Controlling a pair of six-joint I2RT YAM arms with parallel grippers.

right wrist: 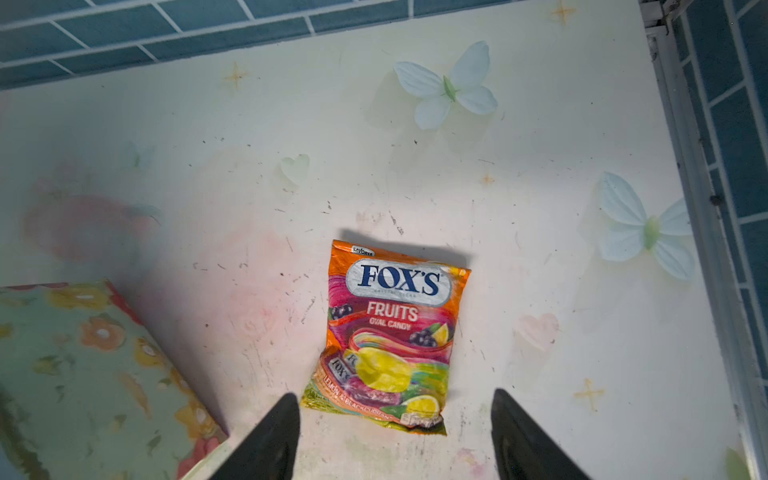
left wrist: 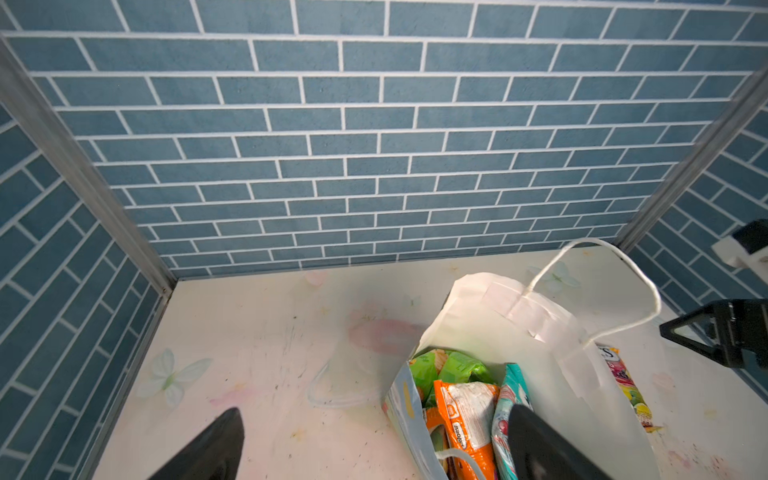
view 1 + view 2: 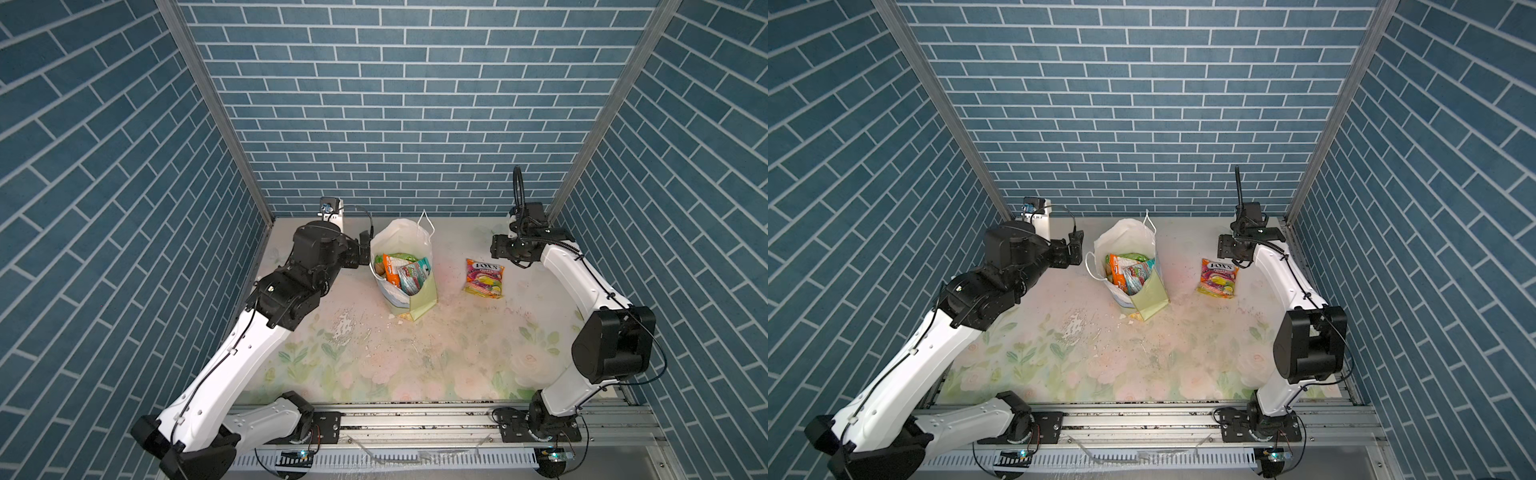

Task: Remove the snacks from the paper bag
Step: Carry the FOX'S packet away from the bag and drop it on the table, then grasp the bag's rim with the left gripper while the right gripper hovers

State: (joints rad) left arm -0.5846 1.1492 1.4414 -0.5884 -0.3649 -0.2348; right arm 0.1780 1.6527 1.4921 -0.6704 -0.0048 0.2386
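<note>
Only the right wrist view shows the flowered side of the paper bag (image 1: 83,353), near the FOX'S packet (image 1: 390,336) lying under parted right fingers (image 1: 270,440); parted left fingers (image 2: 540,444) are held left of the bag's rim.

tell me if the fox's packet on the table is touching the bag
Apart. In both top views a strip of bare table lies between the packet and the bag; the right wrist view shows the same gap.

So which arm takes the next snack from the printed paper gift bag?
Left, probably. The open left gripper sits at the mouth of the white-lined paper bag, beside the crinkly plastic packets inside. The open right gripper hangs apart, over the multicolour FOX'S packet already out.
</note>
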